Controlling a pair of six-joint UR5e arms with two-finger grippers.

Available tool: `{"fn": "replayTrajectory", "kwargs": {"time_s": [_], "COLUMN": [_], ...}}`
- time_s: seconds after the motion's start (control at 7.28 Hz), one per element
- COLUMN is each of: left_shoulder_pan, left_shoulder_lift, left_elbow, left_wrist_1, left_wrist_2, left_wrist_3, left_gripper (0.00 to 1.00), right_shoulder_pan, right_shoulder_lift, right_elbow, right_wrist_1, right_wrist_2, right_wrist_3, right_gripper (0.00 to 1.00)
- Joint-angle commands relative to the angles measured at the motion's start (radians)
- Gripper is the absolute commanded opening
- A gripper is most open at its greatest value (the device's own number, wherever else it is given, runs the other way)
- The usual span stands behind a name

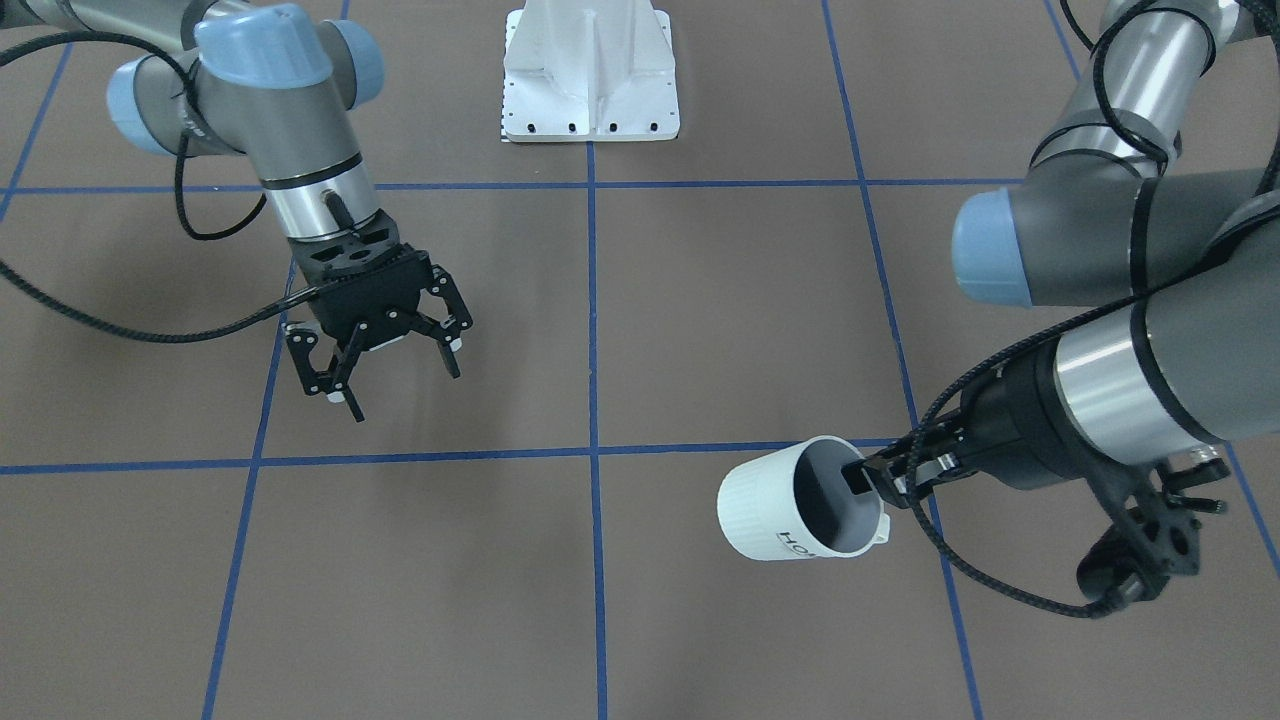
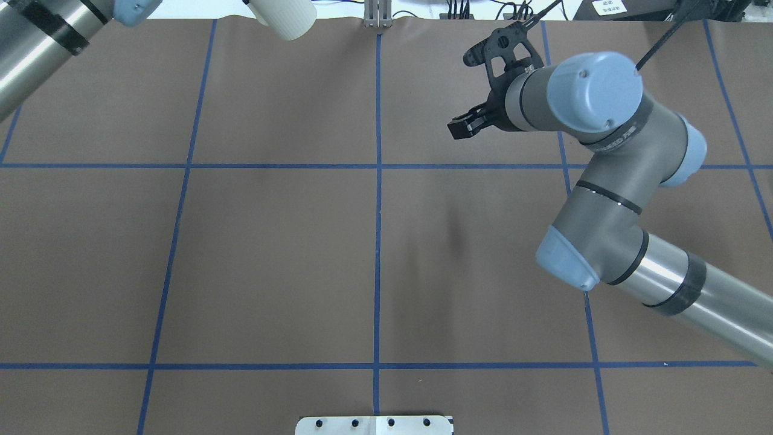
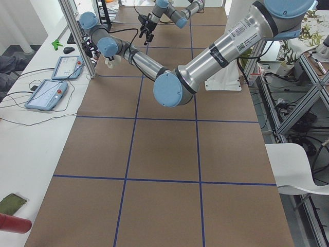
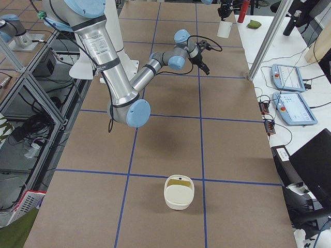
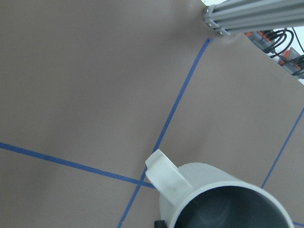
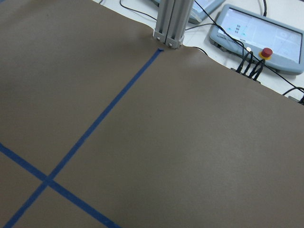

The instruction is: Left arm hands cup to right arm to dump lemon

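Observation:
The left arm (image 1: 1130, 330) comes in from the right of the front-facing view. Its gripper (image 1: 875, 478) is shut on the rim of the cup (image 1: 790, 500), one finger inside and one outside. The off-white cup with black lettering hangs tilted in the air, its dark grey mouth turned toward the wrist. It also shows at the top edge of the overhead view (image 2: 284, 18) and in the left wrist view (image 5: 213, 194), handle up. No lemon shows in the visible part of the cup's inside. The right gripper (image 1: 405, 385) is open and empty, well apart from the cup.
The white mount base (image 1: 590, 80) stands at the robot's side of the table. A cream tub (image 4: 179, 192) with a yellowish inside sits on the table near the robot's right end. An aluminium post (image 6: 172, 23) and control pendants (image 6: 259, 35) stand at the far edge.

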Motion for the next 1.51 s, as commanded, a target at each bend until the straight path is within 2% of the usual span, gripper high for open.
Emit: {"fn": "replayTrajectory", "kwargs": {"time_s": [0.0, 0.14, 0.41, 0.55, 0.69, 0.82, 1.1, 1.24, 1.37], "left_shoulder_pan": [-0.006, -0.004, 0.029, 0.049, 0.072, 0.083, 0.082, 0.079, 0.077], "left_shoulder_lift": [0.109, 0.165, 0.364, 0.423, 0.449, 0.459, 0.602, 0.635, 0.690], "left_elbow": [-0.082, -0.130, -0.380, -0.522, -0.657, -0.742, -0.821, -0.826, -0.837], "left_wrist_1": [0.004, 0.011, 0.143, 0.312, 0.560, 0.763, 0.768, 0.768, 0.749], "left_wrist_2": [0.064, 0.088, 0.235, 0.327, 0.452, 0.536, 0.524, 0.503, 0.498], "left_wrist_3": [0.001, 0.001, 0.070, 0.198, 0.369, 0.523, 0.688, 0.752, 0.792], "left_gripper": [0.00, 0.00, 0.00, 0.00, 0.00, 0.00, 0.00, 0.00, 0.00], "right_shoulder_pan": [0.167, 0.233, 0.326, 0.356, 0.392, 0.409, 0.451, 0.517, 0.594], "right_shoulder_lift": [-0.007, -0.012, -0.043, -0.082, -0.095, -0.101, -0.226, -0.283, -0.344], "right_elbow": [0.002, 0.005, 0.041, 0.101, 0.147, 0.184, 0.261, 0.273, 0.273], "right_wrist_1": [-0.144, -0.216, -0.339, -0.420, -0.549, -0.676, -0.702, -0.700, -0.700], "right_wrist_2": [0.262, 0.346, 0.378, 0.378, 0.378, 0.376, 0.405, 0.491, 0.557], "right_wrist_3": [-0.049, -0.060, -0.081, -0.142, -0.231, -0.323, -0.358, -0.367, -0.472], "right_gripper": [1.00, 1.00, 1.00, 1.00, 1.00, 1.00, 1.00, 1.00, 1.00]}}
